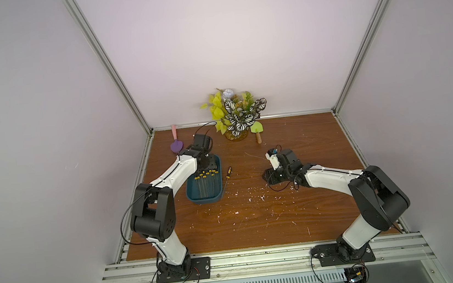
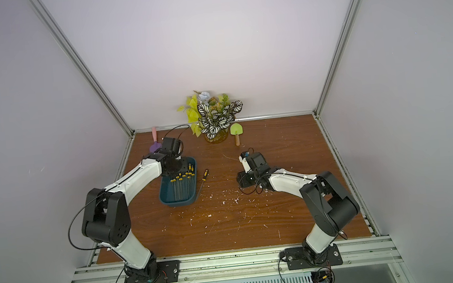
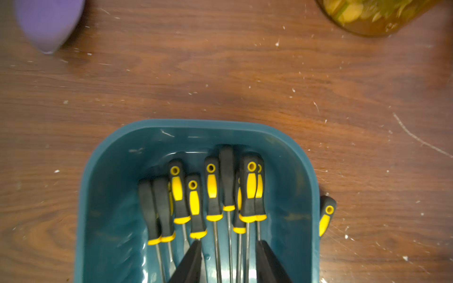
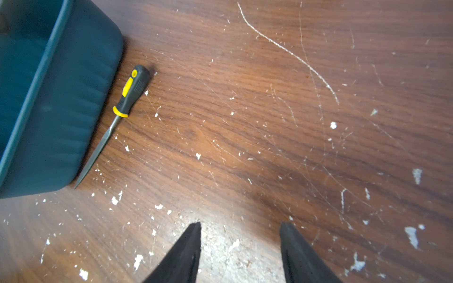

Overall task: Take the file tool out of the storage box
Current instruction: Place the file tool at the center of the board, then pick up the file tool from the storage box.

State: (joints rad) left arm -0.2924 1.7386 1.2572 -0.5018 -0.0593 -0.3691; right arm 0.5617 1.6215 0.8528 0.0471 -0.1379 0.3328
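I have the left hand point(image 3: 229, 245) poised over the storage box point(image 1: 205, 200), and that is the arm to use. The right hand point(image 4: 240, 225) sits well apart at 3 o'clock from the box, fingers spread and empty over bare surface point(image 1: 256, 216).

The files point(image 3: 213, 191) lie packed side by side in the box. In both top views their long axes run 12 to 6 along its length, with the black-and-yellow handles bunched toward the 12 o'clock end and the thin shafts pointing to 6. One more file point(image 4: 127, 98) is outside, flat on the surface just beside the box's 3 o'clock wall, its handle toward 1 and its tip toward 7.

The left wrist view shows the left hand's two fingers point(image 3: 193, 264) parted and gripping nothing. They straddle the shafts crosswise just behind the handles, so the closing line runs 9 to 3, square to the files' length. That orientation is right for a pinch.

The trouble, as I judge it, is that several shafts lie between the fingers at once. If I close here I may take a bundle or none cleanly. I would nudge toward 3 or 9 to put one file alone between the fingers, then descend.
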